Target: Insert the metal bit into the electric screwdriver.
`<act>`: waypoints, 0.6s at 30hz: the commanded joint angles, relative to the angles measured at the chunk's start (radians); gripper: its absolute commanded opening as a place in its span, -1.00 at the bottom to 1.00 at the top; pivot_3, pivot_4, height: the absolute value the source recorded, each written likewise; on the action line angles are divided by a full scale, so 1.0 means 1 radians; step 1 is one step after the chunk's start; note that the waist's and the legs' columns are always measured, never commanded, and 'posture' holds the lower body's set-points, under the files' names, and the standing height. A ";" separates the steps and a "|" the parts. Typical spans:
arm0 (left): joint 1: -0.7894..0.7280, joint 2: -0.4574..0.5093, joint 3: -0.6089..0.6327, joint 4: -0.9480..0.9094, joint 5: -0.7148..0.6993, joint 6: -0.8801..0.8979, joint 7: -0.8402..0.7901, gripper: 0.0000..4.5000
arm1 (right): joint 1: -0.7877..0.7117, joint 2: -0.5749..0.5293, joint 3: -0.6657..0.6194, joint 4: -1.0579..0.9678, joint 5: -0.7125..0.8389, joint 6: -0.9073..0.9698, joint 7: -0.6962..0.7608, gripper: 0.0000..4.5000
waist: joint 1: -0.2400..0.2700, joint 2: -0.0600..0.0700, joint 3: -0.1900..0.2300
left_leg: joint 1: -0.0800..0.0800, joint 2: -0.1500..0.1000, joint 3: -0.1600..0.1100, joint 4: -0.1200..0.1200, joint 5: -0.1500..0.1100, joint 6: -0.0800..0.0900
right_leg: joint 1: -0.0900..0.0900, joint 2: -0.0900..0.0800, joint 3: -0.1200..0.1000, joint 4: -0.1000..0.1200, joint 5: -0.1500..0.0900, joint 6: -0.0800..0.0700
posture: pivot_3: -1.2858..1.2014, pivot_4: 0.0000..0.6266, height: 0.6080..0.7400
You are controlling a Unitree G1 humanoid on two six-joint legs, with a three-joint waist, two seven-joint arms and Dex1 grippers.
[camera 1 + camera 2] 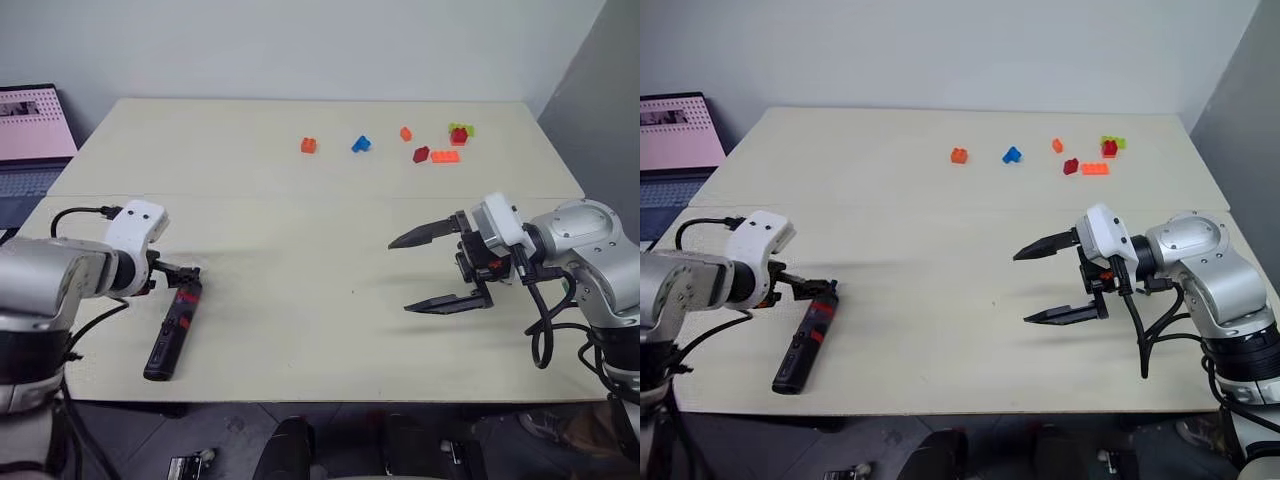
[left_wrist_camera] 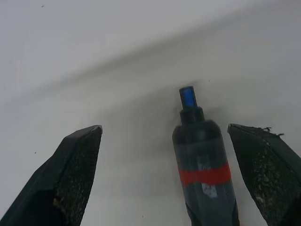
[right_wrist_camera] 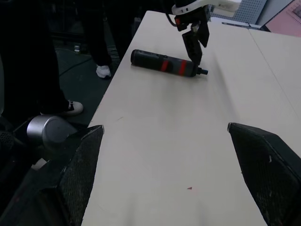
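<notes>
Even, soft overhead light fills my head views; the desk [image 1: 300,250] reads bright, with faint shadows under each end effector. My left wrist view is washed out and soft, the electric screwdriver [image 2: 202,160] slightly blurred. Beyond the desk edge, the right wrist view goes dark.

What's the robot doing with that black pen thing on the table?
The robot is getting ready to pick up the electric screwdriver, which lies flat near the table's front edge. Its left gripper is open with the screwdriver's tip end between its fingers, not gripped yet. The right gripper is open too, hanging over the table and holding nothing. Some small coloured bricks sit at the far side.
</notes>
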 commanded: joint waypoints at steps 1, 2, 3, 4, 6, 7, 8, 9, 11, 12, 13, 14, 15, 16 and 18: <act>-0.034 -0.020 0.022 0.026 0.037 0.066 0.069 1.00 | -0.011 -0.013 -0.011 -0.037 0.015 0.003 0.018 0.98 | -0.002 0.000 0.000 | -0.001 0.000 0.000 0.000 0.000 0.000 | -0.001 0.000 0.000 0.000 0.000 0.000 | 0.03 -0.52 1.00; -0.033 -0.029 0.030 0.033 0.031 0.069 0.083 1.00 | -0.009 -0.015 -0.011 -0.039 0.015 0.005 0.019 0.98 | -0.005 0.000 0.000 | -0.002 0.000 0.001 0.000 0.001 -0.001 | -0.002 0.000 0.001 0.000 0.000 0.000 | 0.03 -0.52 1.00; -0.032 -0.037 0.034 0.037 0.022 0.070 0.094 1.00 | -0.008 -0.016 -0.012 -0.042 0.016 0.007 0.019 0.98 | -0.007 0.000 0.000 | -0.003 0.000 0.001 0.000 0.003 -0.005 | -0.004 0.000 0.002 0.001 0.000 0.000 | 0.03 -0.52 1.00; -0.031 -0.041 0.036 0.039 0.013 0.070 0.103 1.00 | -0.008 -0.017 -0.012 -0.043 0.016 0.008 0.019 0.98 | -0.007 0.000 0.000 | -0.003 0.000 0.001 0.000 0.003 -0.006 | -0.005 0.000 0.002 0.001 0.000 0.000 | 0.03 -0.52 1.00; -0.018 -0.055 0.040 0.035 -0.015 0.070 0.122 1.00 | -0.007 -0.019 -0.011 -0.047 0.017 0.009 0.019 0.98 | -0.007 0.000 0.000 | -0.006 0.000 0.001 0.000 0.004 -0.006 | -0.008 0.000 0.002 0.001 0.000 0.000 | 0.03 -0.52 1.00; -0.001 -0.067 0.044 0.022 -0.038 0.070 0.137 1.00 | -0.009 -0.017 -0.011 -0.057 0.025 0.015 0.019 0.98 | -0.006 0.000 0.000 | -0.008 0.000 0.000 0.000 0.005 -0.008 | -0.009 0.000 0.001 0.002 0.000 0.000 | 0.03 -0.52 1.00; 0.011 -0.076 0.049 0.013 -0.057 0.070 0.150 1.00 | -0.010 -0.016 -0.012 -0.064 0.031 0.020 0.018 0.98 | -0.006 0.000 0.000 | -0.008 0.000 0.000 0.000 0.005 -0.009 | -0.010 0.000 0.002 0.002 0.000 0.000 | 0.03 -0.52 1.00; 0.024 -0.080 0.053 0.008 -0.080 0.070 0.158 1.00 | -0.012 -0.014 -0.016 -0.075 0.045 0.033 0.017 0.98 | -0.006 0.000 0.000 | -0.008 0.000 0.001 0.000 0.005 -0.009 | -0.010 0.000 0.002 0.002 0.000 0.000 | 0.03 -0.52 1.00; 0.034 -0.084 0.063 0.009 -0.102 0.070 0.179 1.00 | -0.015 -0.008 -0.022 -0.088 0.068 0.053 0.011 0.98 | -0.005 0.000 0.000 | -0.008 0.000 0.001 0.000 0.005 -0.009 | -0.010 -0.001 0.002 0.002 0.000 0.000 | 0.03 -0.52 1.00; 0.040 -0.083 0.067 0.010 -0.115 0.070 0.189 1.00 | -0.017 -0.004 -0.027 -0.096 0.082 0.064 0.005 0.98 | -0.004 -0.001 0.000 | -0.008 0.000 0.001 0.000 0.005 -0.009 | -0.010 -0.001 0.002 0.002 0.000 0.000 | 0.03 -0.52 1.00; 0.046 -0.081 0.067 0.012 -0.126 0.070 0.198 1.00 | -0.020 -0.001 -0.030 -0.102 0.094 0.075 0.000 0.98 | -0.004 -0.002 -0.001 | -0.008 0.000 0.000 0.000 0.005 -0.009 | -0.010 -0.001 0.002 0.002 0.000 0.000 | 0.03 -0.52 1.00; 0.049 -0.081 0.069 0.015 -0.134 0.070 0.206 1.00 | -0.023 0.001 -0.033 -0.106 0.102 0.082 -0.004 0.98 | -0.004 -0.002 -0.001 | -0.008 0.000 0.000 0.000 0.005 -0.008 | -0.010 -0.001 0.001 0.002 0.000 0.000 | 0.03 -0.52 1.00; 0.050 -0.080 0.068 0.021 -0.139 0.070 0.211 1.00 | -0.027 0.003 -0.035 -0.110 0.110 0.090 -0.009 0.98 | -0.003 -0.002 -0.001 | -0.008 0.000 0.000 0.000 0.005 -0.008 | -0.009 -0.001 0.001 0.002 0.000 0.000 | 0.03 -0.52 1.00; 0.048 -0.081 0.067 0.029 -0.142 0.070 0.218 1.00 | -0.028 0.003 -0.035 -0.112 0.111 0.092 -0.013 0.98 | -0.003 -0.002 -0.001 | -0.008 0.000 0.000 0.000 0.005 -0.008 | -0.009 -0.001 0.002 0.002 0.000 0.000 | 0.03 -0.52 1.00; 0.045 -0.083 0.066 0.039 -0.152 0.070 0.231 1.00 | -0.028 0.003 -0.033 -0.113 0.109 0.091 -0.017 0.98 | -0.003 -0.002 -0.001 | -0.008 0.000 0.000 0.000 0.005 -0.008 | -0.009 -0.001 0.001 0.002 0.000 0.000 | 0.03 -0.52 1.00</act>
